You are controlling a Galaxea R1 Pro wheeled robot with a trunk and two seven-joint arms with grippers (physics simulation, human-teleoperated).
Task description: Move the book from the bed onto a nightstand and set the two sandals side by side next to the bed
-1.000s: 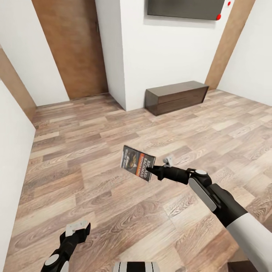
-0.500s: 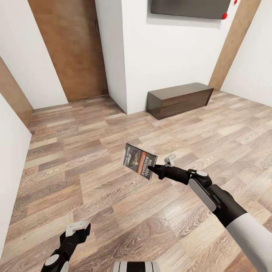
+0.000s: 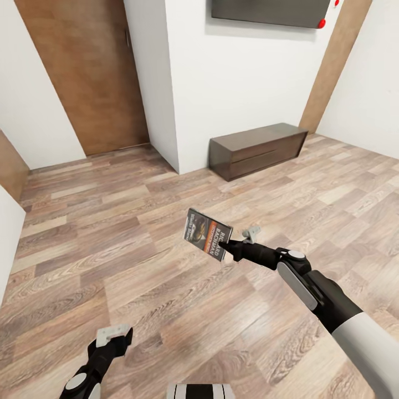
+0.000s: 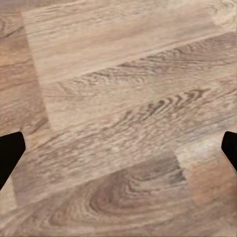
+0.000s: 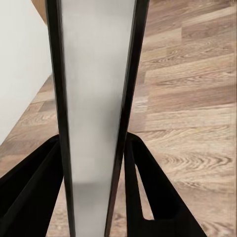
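Note:
The book (image 3: pixel 207 234), a thin paperback with a dark cover, an orange band and white lettering, hangs in the air above the wood-plank floor at the centre of the head view. My right gripper (image 3: pixel 228 247) is shut on its lower right edge. In the right wrist view the book (image 5: pixel 94 108) shows edge-on as a pale strip of pages between the black fingers (image 5: pixel 29 197). Low at the left, my left gripper (image 3: pixel 113 336) is open and holds nothing; its black fingertips (image 4: pixel 10 150) stand wide apart over bare floor. The bed, nightstand and sandals are out of view.
A long dark brown low bench (image 3: pixel 257 149) stands against a white wall ahead on the right, under a dark wall screen (image 3: pixel 271 11). A brown wooden door (image 3: pixel 88 77) is at the far left. A white wall corner (image 3: pixel 172 111) juts out between them.
The whole picture has shifted, so the camera has turned; door, wall corner and bench have slid sideways and the white wall at the left has shrunk. The book stays in my right gripper.

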